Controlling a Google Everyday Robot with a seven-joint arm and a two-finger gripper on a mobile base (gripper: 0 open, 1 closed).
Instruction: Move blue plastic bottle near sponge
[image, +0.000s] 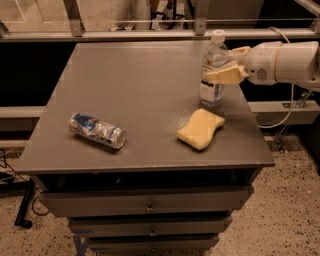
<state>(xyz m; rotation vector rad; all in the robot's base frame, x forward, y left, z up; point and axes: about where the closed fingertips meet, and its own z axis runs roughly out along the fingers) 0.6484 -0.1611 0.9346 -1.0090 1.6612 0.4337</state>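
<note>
The blue plastic bottle (212, 70), clear with a white cap and white label, stands upright near the table's right edge, its base at or just above the tabletop. My gripper (228, 63) reaches in from the right and is shut on the bottle at mid-height, with one yellowish finger (223, 75) in front of it and the other behind. The pale yellow wavy sponge (201, 129) lies flat on the table, just in front of the bottle and a short gap away.
A crushed silver-and-blue can (97, 131) lies on its side at the front left of the grey table (125, 85). Drawers sit below the tabletop. A metal rail runs behind the table. The table's right edge is close to the bottle.
</note>
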